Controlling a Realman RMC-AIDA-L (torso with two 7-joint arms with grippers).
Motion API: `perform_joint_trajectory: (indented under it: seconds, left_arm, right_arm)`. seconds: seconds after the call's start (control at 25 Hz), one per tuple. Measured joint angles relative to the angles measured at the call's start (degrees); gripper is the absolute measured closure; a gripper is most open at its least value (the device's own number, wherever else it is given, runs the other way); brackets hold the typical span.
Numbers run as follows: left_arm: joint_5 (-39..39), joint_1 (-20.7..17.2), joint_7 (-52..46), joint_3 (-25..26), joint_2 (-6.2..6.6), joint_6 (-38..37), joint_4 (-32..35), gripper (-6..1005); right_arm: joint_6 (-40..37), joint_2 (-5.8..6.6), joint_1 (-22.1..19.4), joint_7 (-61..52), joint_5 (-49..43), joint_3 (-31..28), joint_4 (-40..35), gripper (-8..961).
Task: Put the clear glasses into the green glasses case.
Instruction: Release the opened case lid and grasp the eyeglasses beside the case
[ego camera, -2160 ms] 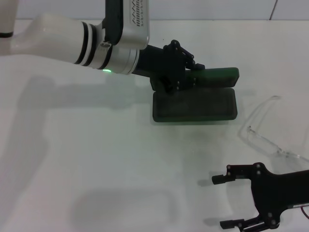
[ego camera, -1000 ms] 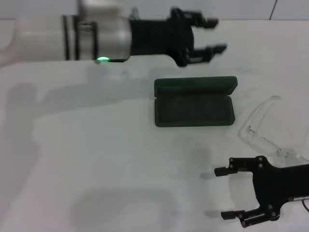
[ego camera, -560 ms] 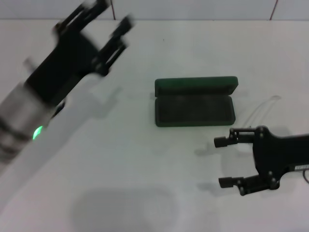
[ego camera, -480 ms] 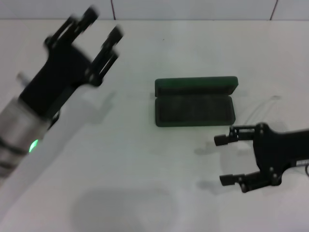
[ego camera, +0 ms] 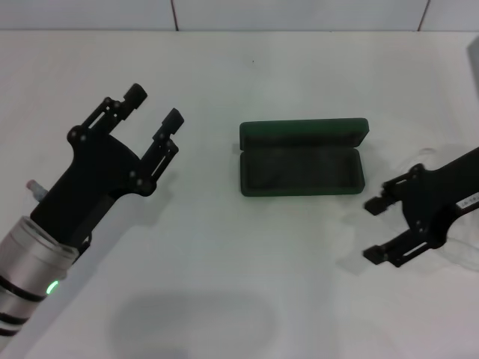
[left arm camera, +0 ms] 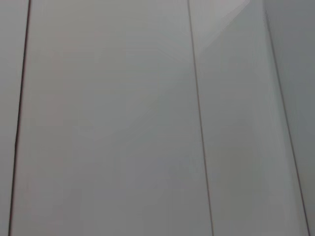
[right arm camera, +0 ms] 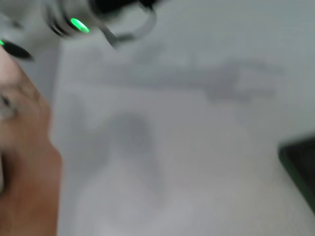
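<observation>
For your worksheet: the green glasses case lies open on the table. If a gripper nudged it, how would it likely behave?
The green glasses case looks like a stiff box, so it would probably slide whole across the smooth table rather than bend. It lies low and flat, so tipping seems unlikely. Its raised lid might swing on its hinge if bumped.

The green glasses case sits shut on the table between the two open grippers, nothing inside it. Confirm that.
Not quite: the green glasses case is open, not shut. The head view shows its lid standing back and the dark lining bare. The rest holds: it sits on the table between the open left gripper and open right gripper, with nothing inside.
</observation>
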State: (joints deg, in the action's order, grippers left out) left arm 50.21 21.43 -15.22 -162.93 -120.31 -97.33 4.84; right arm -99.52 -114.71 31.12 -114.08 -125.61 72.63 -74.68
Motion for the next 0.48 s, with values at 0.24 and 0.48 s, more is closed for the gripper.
perform_joint_trajectory:
  seconds: [0.24, 0.48]
  left_arm:
    - [0.1, -0.7, -0.2, 0.1, 0.06, 2.0, 0.4, 452]
    - [0.7, -1.8, -0.3, 0.6, -0.03, 3.6, 1.2, 451]
  right_arm:
    - [-6.4, -0.59, 3.2, -9.6, -11.3, 0.5, -8.5, 143]
    - [-8.5, -0.57, 2.9, -11.4, -15.7, -0.1, -11.7, 145]
